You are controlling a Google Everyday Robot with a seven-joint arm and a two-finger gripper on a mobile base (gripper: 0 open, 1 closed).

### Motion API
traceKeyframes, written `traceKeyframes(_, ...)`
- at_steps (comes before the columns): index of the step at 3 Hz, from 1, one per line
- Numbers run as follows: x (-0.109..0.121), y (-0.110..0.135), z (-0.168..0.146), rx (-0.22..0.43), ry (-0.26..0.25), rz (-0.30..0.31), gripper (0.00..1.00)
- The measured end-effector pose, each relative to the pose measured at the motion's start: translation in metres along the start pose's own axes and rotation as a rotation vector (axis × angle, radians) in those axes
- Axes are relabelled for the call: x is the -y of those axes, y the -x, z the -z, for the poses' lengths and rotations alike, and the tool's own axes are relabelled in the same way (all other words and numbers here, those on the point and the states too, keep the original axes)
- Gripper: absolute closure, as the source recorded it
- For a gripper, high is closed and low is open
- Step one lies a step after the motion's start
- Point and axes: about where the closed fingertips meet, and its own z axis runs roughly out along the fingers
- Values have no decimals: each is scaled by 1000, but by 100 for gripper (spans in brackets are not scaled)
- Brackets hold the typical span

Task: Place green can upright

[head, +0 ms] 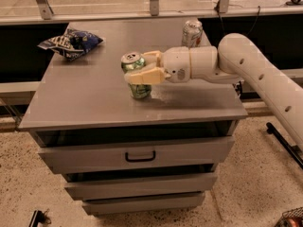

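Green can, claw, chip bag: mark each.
green can [140,91], camera view, lower body below the near finger
claw [136,67], camera view, midway between fingertips, shut around the green can at mid-table
chip bag [71,42], camera view, middle of the bag

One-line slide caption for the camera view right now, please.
Gripper, jaws closed, holds the green can upright on the grey drawer cabinet.

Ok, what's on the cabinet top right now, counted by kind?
Cans: 2, the green can held by the gripper at centre, and a white can at the back.
Chip bag: 1.
Total: 3.
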Motion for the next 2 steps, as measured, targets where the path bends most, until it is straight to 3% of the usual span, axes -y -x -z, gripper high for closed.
traceKeyframes(1,0,0,0,0,0,0,13)
traceKeyframes(2,2,3,13,-12,-8,22,0)
